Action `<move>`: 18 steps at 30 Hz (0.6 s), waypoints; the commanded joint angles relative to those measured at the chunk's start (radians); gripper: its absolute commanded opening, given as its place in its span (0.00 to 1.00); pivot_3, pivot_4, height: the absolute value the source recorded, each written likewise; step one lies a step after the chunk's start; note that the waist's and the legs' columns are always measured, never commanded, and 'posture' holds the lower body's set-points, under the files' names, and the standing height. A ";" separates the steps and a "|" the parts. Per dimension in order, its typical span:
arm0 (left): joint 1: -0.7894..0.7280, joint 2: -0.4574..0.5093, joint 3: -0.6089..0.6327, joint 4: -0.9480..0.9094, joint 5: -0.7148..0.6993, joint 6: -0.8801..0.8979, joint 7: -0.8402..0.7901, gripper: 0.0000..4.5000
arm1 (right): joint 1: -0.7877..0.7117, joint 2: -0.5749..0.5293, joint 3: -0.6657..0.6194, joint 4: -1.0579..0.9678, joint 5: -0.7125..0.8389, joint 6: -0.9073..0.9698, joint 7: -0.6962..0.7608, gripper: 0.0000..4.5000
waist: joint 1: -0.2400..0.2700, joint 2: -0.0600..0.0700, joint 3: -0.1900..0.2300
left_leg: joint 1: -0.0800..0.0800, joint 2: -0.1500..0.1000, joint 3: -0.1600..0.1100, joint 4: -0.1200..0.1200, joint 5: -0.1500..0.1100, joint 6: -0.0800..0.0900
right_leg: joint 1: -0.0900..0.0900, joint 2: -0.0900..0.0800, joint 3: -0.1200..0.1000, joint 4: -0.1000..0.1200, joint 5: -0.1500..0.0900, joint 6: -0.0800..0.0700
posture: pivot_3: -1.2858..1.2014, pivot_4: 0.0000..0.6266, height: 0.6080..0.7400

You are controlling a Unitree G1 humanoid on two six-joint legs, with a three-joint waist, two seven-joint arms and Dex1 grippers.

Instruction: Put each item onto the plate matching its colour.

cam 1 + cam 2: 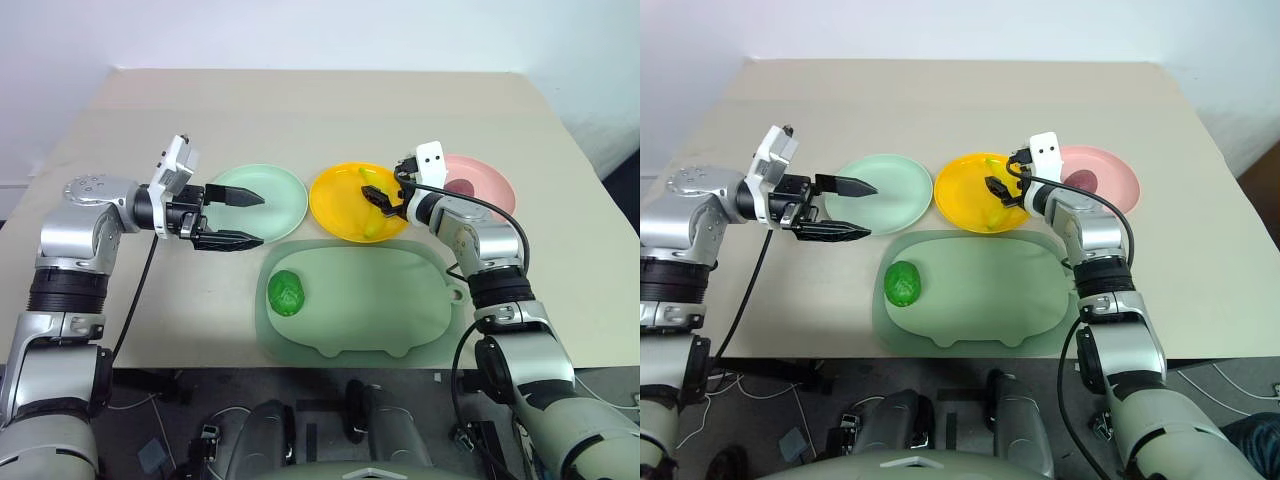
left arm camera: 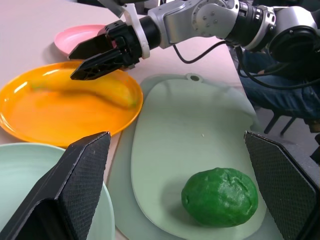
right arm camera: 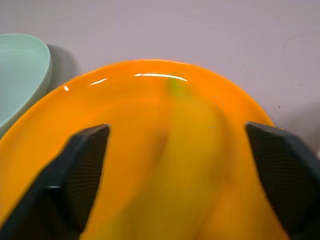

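The yellow banana [image 1: 372,226] lies on the yellow plate [image 1: 335,205]. My right gripper [image 1: 385,194] hovers just above it, open, its fingers [image 3: 75,170] spread to either side of the banana [image 3: 190,150]. On the pink plate [image 1: 492,180] rests the dark red fruit [image 1: 460,186]. The bumpy green fruit [image 1: 287,293] sits on the left part of the pale-green pig-shaped tray [image 1: 380,300]. My left gripper [image 1: 258,220] is open and empty, level over the near left of the mint green plate [image 1: 280,195], pointing right.
The three plates stand in a row across the beige table [image 1: 300,110], with the tray in front of them at the table's near edge. Bare tabletop lies behind the plates and to both sides.
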 commanded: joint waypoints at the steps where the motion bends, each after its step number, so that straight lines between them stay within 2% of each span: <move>1: -0.008 0.010 0.026 -0.028 -0.015 0.003 0.001 1.00 | -0.027 0.003 -0.020 -0.044 0.008 -0.020 0.023 0.99 | 0.000 0.000 0.000 | 0.000 0.000 0.000 0.000 0.000 0.000 | 0.000 0.000 0.000 0.000 0.000 0.000 | 0.52 0.24 1.00; 4: -0.012 0.006 0.024 -0.028 -0.015 0.002 0.001 1.00 | -0.020 0.010 -0.063 -0.081 0.052 -0.019 0.039 0.99 | 0.002 0.000 0.000 | 0.000 0.000 0.000 0.000 0.000 0.000 | 0.000 0.000 0.000 0.000 0.000 0.000 | 0.52 0.24 1.00; 7: -0.014 0.004 0.024 -0.027 -0.015 0.003 0.002 1.00 | 0.004 0.009 -0.108 -0.169 0.137 -0.040 0.136 0.99 | 0.003 0.000 0.000 | 0.000 0.000 0.000 0.000 0.000 0.000 | 0.000 0.000 0.000 0.000 0.000 0.000 | 0.52 0.24 1.00; 12: -0.016 -0.003 0.020 -0.026 -0.012 -0.001 0.005 1.00 | 0.106 -0.104 -0.063 -0.360 0.213 -0.053 0.432 0.99 | 0.008 0.000 0.000 | 0.000 0.000 -0.001 0.000 0.000 0.000 | 0.000 0.000 0.000 0.000 0.000 0.000 | 0.52 0.24 1.00; 18: -0.021 -0.021 0.014 -0.021 -0.001 -0.012 0.023 1.00 | 0.264 -0.259 -0.037 -0.440 0.233 -0.098 0.697 0.99 | 0.007 0.000 0.000 | 0.001 0.000 -0.001 0.000 -0.003 0.005 | 0.001 0.000 0.000 0.000 0.000 0.000 | 0.52 0.24 1.00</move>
